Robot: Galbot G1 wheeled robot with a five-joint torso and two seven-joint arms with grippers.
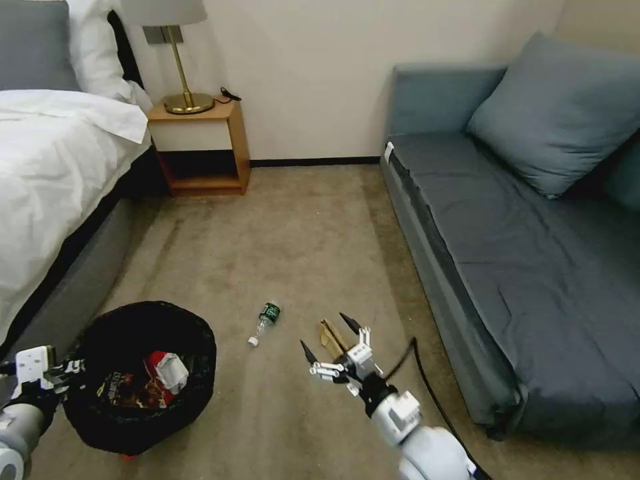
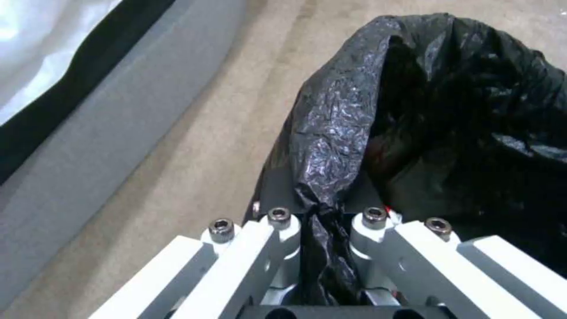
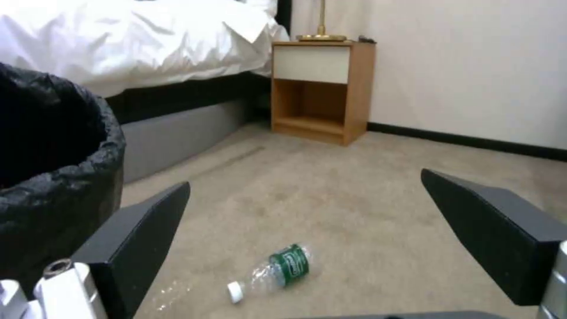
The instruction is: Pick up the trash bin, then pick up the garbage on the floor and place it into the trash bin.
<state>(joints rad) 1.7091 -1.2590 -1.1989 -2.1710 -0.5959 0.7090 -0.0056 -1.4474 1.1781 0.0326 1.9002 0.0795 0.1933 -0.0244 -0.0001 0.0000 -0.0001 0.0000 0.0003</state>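
The trash bin, lined with a crinkly black bag, is at the lower left of the head view. My left gripper is shut on its rim, pinching the liner. A red packet and a darker wrapper lie inside. On the carpet lies a clear bottle with a green label and white cap, also in the right wrist view as the bottle. My right gripper hangs open just over a crumpled tan paper bag. Its open fingers frame the bottle, with the bin beside them.
A bed runs along the left, close behind the bin. A wooden nightstand with a brass lamp stands at the back wall. A blue-grey sofa lines the right side. A black cable trails from my right arm. Bare carpet lies between.
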